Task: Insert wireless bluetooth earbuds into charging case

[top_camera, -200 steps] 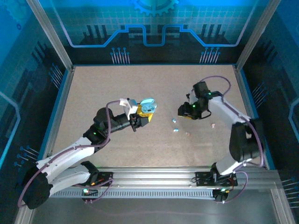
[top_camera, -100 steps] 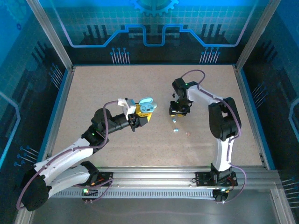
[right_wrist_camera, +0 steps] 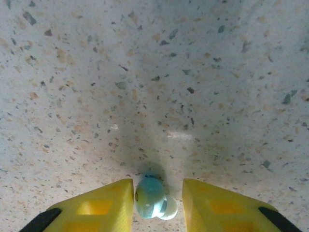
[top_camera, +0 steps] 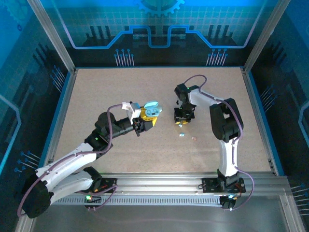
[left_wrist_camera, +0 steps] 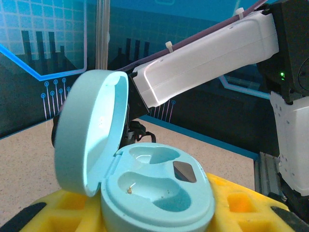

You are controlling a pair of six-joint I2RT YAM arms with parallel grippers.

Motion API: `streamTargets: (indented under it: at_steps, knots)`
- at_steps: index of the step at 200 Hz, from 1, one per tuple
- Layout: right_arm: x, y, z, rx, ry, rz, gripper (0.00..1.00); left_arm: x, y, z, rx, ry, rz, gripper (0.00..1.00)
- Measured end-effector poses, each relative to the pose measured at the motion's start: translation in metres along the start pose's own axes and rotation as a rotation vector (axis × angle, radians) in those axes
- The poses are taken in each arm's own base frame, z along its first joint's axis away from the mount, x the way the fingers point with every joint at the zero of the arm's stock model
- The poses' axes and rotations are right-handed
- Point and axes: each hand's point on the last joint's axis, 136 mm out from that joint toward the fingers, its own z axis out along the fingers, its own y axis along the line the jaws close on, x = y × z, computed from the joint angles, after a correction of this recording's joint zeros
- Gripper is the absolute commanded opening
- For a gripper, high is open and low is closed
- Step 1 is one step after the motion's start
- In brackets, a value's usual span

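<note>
My left gripper point(top_camera: 146, 119) is shut on the pale blue charging case point(top_camera: 152, 111), holding it above the table with the lid swung open. In the left wrist view the case point(left_wrist_camera: 159, 191) sits between the yellow fingers point(left_wrist_camera: 241, 208), both of its wells bare. My right gripper point(top_camera: 182, 118) points down at the table just right of the case. One bluish-white earbud point(right_wrist_camera: 150, 197) lies on the table between the tips of that gripper point(right_wrist_camera: 158, 200). The left finger point(right_wrist_camera: 96, 209) touches it, while the right finger point(right_wrist_camera: 219, 208) stands a little off it. The jaws are narrow but open.
A second bluish earbud point(top_camera: 181, 135) and a pinkish one point(top_camera: 194, 138) lie on the speckled table point(top_camera: 120, 87) just nearer than the right gripper. The right arm's white forearm point(left_wrist_camera: 203, 53) crosses behind the case. Blue-lit walls and metal posts fence the table.
The right arm swung left from the table's right side and lowered over the earbud, its jaws narrowing around it. The left arm and the case stayed where they were.
</note>
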Motion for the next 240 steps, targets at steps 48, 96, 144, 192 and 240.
streamTargets:
  at_steps: [48,96,144,192,240]
  knots:
    - [-0.001,0.001,0.002,0.004,0.003,-0.005,0.29,0.002,0.001,0.001,-0.001,0.005,-0.003,0.34]
    - [-0.001,0.002,0.006,0.026,0.016,-0.039,0.25,0.002,0.001,0.001,-0.001,0.006,-0.003,0.34]
    - [-0.001,0.001,0.005,0.035,0.02,-0.049,0.21,0.003,0.001,0.002,-0.001,0.01,-0.005,0.34]
    - [0.0,0.002,0.005,0.033,0.024,-0.057,0.19,0.004,0.001,0.002,-0.002,0.012,-0.006,0.34]
    - [0.014,0.025,-0.03,-0.127,-0.022,-0.072,0.19,0.007,0.003,0.001,-0.01,0.023,-0.009,0.34]
